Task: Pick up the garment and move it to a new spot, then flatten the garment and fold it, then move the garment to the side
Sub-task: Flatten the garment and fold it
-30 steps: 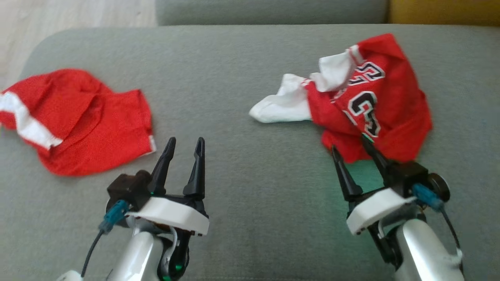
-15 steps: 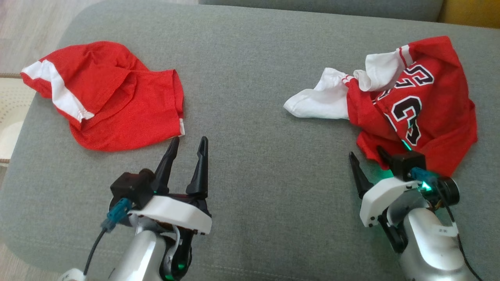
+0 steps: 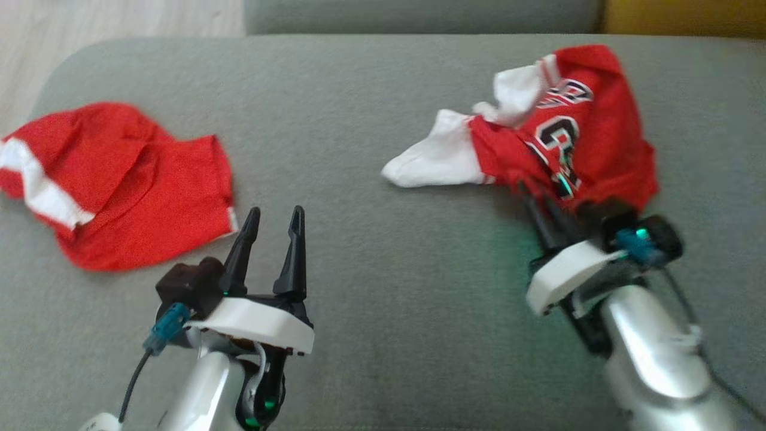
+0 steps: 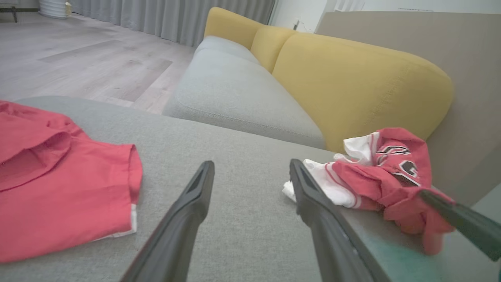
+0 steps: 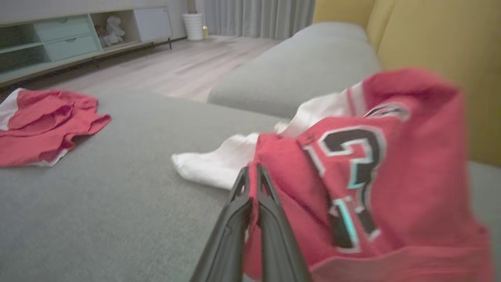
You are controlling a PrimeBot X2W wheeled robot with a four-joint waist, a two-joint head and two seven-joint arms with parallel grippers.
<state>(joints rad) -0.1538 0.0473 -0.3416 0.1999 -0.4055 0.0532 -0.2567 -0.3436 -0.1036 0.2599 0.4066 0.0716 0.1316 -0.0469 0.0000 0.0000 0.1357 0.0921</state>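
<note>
Garment (image 3: pixel 592 137) pinched by right gripper (image 5: pixel 252 174); second red garment (image 3: pixel 137 197) lies apart.

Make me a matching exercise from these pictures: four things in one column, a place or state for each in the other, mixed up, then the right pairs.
Things
1. left claw
2. right claw
3. jersey
4. plain red garment

Places or states
A. shut on red cloth
B. open, holding nothing
C. spread on the grey cushion, at the robot's left
D. bunched at the robot's right, white sleeve sticking out

Pairs: 1-B, 2-A, 3-D, 4-C
</note>
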